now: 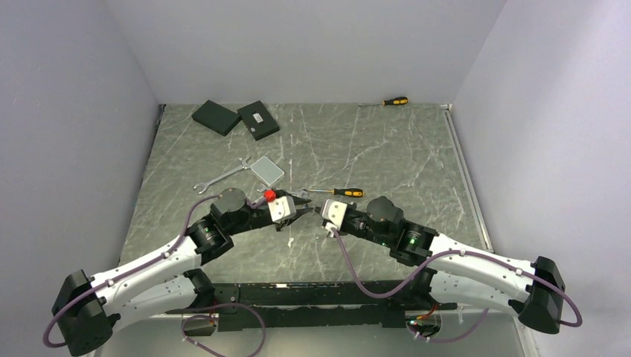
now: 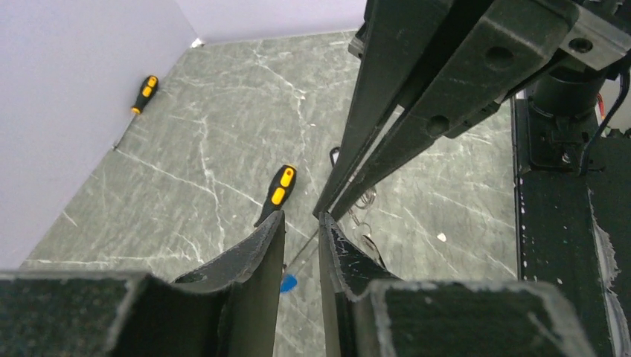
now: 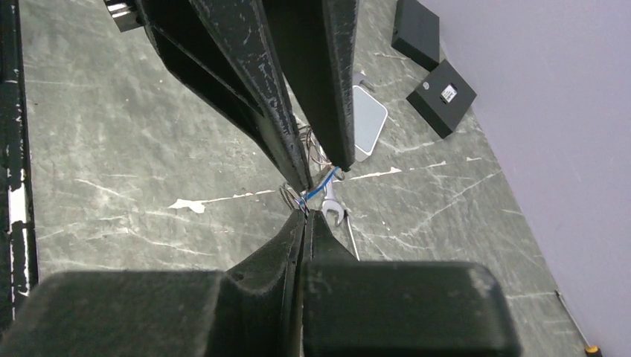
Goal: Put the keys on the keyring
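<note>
**Tabletop** (image 1: 387, 149): grey marbled. Both arms meet approx. mid-table, just on the near side of a screwdriver (image 1: 338, 192).

**L end effector** (image 2: 302, 219): jaws a narrow gap apart, with the blue key (image 3: 321, 184) lying across the gap. Judged to be grasping it.

**R end effector** (image 3: 303, 217): clenched flat, tips right up against the L tips. Fine wire of the keyring (image 3: 287, 195) shows at its tips. Judged pinched on it, tho too fine to confirm.

**Keyring**
- Location: btwn the two sets of tips. Only short arcs of wire are visible, the rest is hidden by fingers. Lifted, not resting on the tabletop.
- Handling (judgement): light, thin, stiff but springy. Smooth metal, so apt to swivel or slip in flat pads.
- Hold: on the wire close beside the split, leaving the split itself reachable.
- Axis: a hoop, so no long axis. Its plane cannot be read.

**Blue key**
- Location: in the L jaws, touching or nearly touching the keyring wire.
- Handling (judgement): tiny, light, rigid. Easy to twist or drop.
- Hold: by the head, w/ the hole left clear.
- Axis: in the R wrist view it runs obliquely across the L jaw gap. It sits low at the tip next to the R end effector and rises to the far tip. Which end faces the keyring: cannot tell.

**Other keys**: not made out.
</note>
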### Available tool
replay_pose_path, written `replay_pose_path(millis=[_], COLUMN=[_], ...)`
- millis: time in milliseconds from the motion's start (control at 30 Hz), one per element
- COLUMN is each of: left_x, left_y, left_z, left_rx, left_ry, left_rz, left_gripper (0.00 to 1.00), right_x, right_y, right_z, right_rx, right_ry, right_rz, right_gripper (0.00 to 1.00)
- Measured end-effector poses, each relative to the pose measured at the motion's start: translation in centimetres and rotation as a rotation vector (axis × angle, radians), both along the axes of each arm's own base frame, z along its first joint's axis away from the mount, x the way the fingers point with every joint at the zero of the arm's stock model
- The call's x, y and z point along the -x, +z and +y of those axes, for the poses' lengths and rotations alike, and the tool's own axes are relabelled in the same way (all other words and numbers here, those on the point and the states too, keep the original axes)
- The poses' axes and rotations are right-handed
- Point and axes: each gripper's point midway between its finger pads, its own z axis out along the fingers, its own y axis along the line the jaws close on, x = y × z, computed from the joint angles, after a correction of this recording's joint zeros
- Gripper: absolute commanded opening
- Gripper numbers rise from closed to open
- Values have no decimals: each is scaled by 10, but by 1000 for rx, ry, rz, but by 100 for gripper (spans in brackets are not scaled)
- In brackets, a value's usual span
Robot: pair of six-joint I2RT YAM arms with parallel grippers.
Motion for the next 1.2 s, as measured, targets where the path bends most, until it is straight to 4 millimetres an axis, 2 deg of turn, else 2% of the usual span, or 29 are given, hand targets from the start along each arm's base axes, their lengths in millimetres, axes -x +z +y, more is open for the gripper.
replay_pose_path(millis=[300, 633, 800, 1000, 1067, 1133, 1200], left_x=[6, 6, 4, 2, 2, 2, 1], left_y=[-16, -30, -39, -40, -40, -40, -42], left_z=[1, -2, -5, -6, -6, -6, -7], left_rx=[-78, -120, -140, -144, -146, -149, -153], left_ry=[-25, -34, -33, -31, -32, -31, -31], left_rz=[66, 110, 131, 136, 137, 139, 142], left_gripper=[34, 30, 25, 19, 12, 0, 0], right_x=[-5, -4, -2, -1, 0, 0, -1], right_y=[-1, -4, -4, -6, -7, -9, -9], right_z=[-3, -2, -1, 1, 2, 2, 2], right_rx=[16, 26, 26, 38, 42, 47, 50], right_ry=[-30, -23, -16, -8, -6, -5, -8], right_rz=[-15, -17, -18, -23, -24, -25, -26], right_gripper=[0, 0, 0, 0, 0, 0, 0])
